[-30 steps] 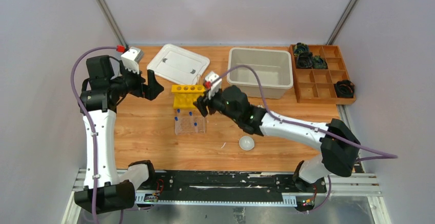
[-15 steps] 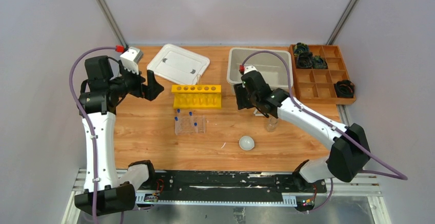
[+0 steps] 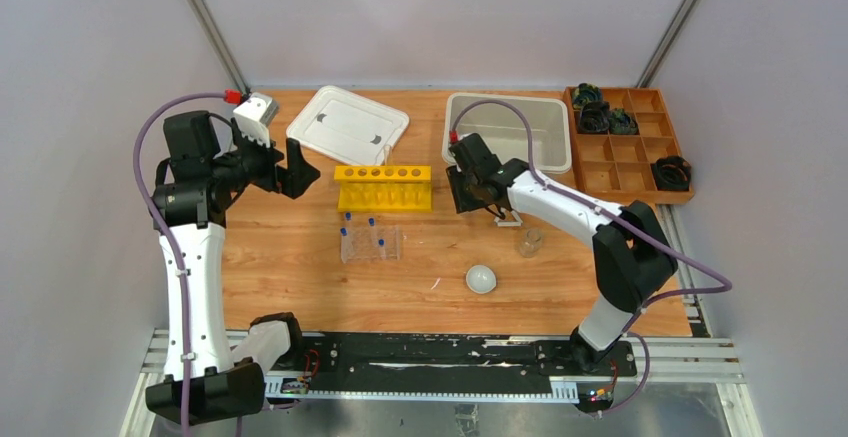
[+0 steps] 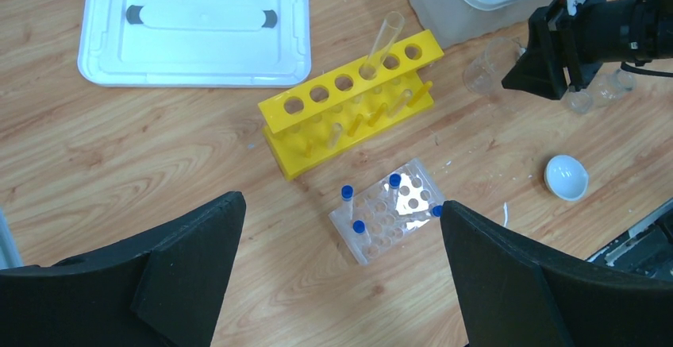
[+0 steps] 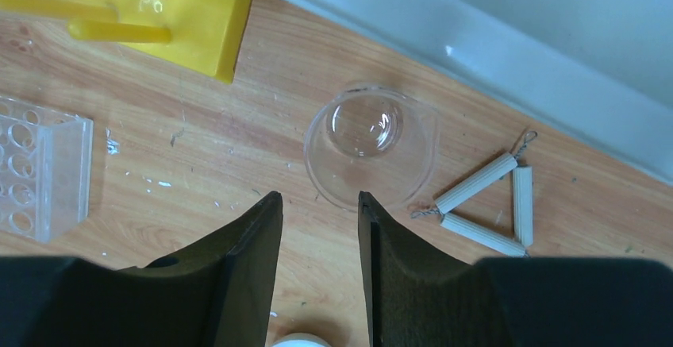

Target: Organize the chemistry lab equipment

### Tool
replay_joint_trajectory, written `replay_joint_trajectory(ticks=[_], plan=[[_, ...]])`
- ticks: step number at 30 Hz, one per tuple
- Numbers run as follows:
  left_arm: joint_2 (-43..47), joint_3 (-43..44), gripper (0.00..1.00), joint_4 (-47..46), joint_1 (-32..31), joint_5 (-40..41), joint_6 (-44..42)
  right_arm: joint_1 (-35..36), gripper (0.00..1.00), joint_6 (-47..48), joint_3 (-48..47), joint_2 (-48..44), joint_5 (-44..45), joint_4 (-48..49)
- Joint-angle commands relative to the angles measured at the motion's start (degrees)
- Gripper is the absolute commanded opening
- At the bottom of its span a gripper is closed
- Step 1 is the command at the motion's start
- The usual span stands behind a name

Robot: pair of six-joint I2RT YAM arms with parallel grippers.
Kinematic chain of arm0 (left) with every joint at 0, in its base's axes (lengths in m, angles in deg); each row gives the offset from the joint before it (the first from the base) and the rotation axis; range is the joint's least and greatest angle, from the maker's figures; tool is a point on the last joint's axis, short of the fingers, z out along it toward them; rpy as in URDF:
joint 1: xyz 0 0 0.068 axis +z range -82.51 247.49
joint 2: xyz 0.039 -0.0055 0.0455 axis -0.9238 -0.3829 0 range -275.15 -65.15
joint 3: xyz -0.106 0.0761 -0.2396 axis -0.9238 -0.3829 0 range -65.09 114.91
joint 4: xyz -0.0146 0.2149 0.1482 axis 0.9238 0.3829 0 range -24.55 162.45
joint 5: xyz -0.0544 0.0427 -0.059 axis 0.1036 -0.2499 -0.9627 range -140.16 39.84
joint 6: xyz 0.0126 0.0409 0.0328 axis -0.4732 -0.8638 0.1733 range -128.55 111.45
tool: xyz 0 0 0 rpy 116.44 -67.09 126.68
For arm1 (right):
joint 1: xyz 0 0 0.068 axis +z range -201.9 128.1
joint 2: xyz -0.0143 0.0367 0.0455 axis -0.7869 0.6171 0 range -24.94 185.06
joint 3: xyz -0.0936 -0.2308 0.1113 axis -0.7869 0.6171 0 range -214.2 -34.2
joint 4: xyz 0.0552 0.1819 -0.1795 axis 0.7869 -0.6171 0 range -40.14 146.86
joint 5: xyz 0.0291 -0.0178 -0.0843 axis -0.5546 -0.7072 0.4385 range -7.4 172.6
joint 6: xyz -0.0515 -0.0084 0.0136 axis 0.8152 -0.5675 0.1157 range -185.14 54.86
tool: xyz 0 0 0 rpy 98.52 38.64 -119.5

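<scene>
Basically, bin (image 3: 505,99) is sitting empty, with yellow rack (image 3: 385,187), clear rack (image 3: 371,244), beaker (image 5: 369,144) and triangle (image 5: 476,184) lying loose on desk (image 3: 280,257); left fingers (image 4: 159,283) gaping empty, right fingers (image 5: 238,267) half-open, hovering at beaker.

White-and-black arms (image 3: 190,257), purple cables (image 3: 190,97)

A yellow tube rack (image 3: 384,186) is seen upright at the centre of the top view, with one clear tube (image 4: 382,44) leaning in a hole. Just below it stands a clear tube rack (image 3: 371,244), in which blue-capped tubes (image 4: 347,194) are held upright. A clear glass vessel (image 5: 371,147) is seen from above at the centre of the right wrist view, with a white triangle (image 5: 490,204) laid flat just to its right. A small white round dish (image 3: 481,279) is seen lower centre in the top view.
</scene>
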Motion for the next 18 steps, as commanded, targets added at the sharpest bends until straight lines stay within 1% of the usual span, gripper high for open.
replay_joint_trajectory(ticks=[1, 7, 11, 14, 16, 18], plan=[[1.1, 0.0, 1.00, -0.5, 0.2, -0.9, -0.4, -0.6, 0.44, 1.8, -3.1, 1.5, 0.3, -1.0], [0.7, 0.3, 1.00, -0.5, 0.2, -1.2, 0.0, -0.7, 0.44, 3.7, -6.4, 5.7, 1.4, -1.4], [0.7, 0.4, 1.00, -0.5, 0.2, -1.1, -0.1, -0.6, 0.39, 3.9, -7.4, 8.5, 1.9, -1.6], [0.7, 0.7, 1.00, -0.5, 0.2, -1.0, -0.1, -0.7, 0.28, 4.0, -7.6, 9.8, 2.5, -1.6], [0.6, 1.0, 1.00, -0.5, 0.2, -1.1, -0.3, -0.7, 0.19, 3.9, -7.4, 10.2, 2.7, -1.6], [0.6, 1.1, 1.00, -0.5, 0.2, -1.1, -0.3, -0.7, 0.05, 3.6, -7.1, 10.0, 2.7, -1.7]])
